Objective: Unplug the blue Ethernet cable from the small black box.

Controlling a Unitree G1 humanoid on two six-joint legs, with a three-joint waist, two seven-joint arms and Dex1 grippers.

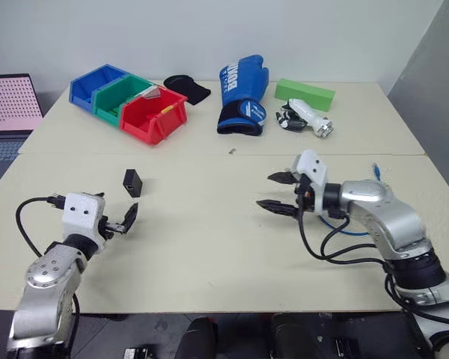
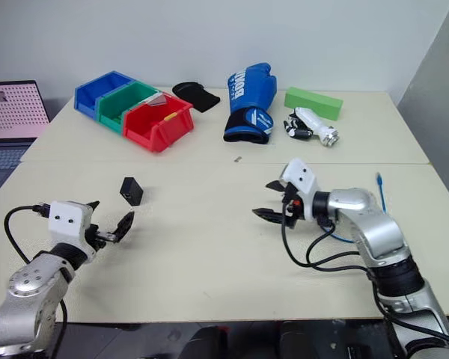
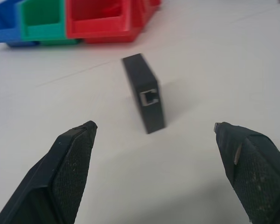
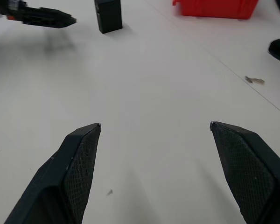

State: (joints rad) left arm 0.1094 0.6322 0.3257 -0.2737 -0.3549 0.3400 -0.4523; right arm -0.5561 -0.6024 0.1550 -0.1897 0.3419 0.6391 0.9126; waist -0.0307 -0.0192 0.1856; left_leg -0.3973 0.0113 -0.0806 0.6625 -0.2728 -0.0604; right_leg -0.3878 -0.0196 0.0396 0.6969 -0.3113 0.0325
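Bright, even overhead light; soft faint shadows beside the small black box [image 3: 144, 92]. Left wrist view blurs beyond it; no glare.

**Black box stands alone, blue cable lies by the right arm**

The small black box [image 1: 132, 182] stands on the table [image 1: 202, 247], with nothing plugged into it. The left gripper [image 1: 120, 219] is near it, jaws wide apart and empty. The right gripper [image 1: 280, 192] hangs over the middle of the table, jaws apart too. The blue Ethernet cable [image 1: 376, 172] lies behind the right arm. At the back are colored bins [image 1: 127, 101], a blue boxing glove [image 1: 242, 93] and a green block [image 1: 304, 93].
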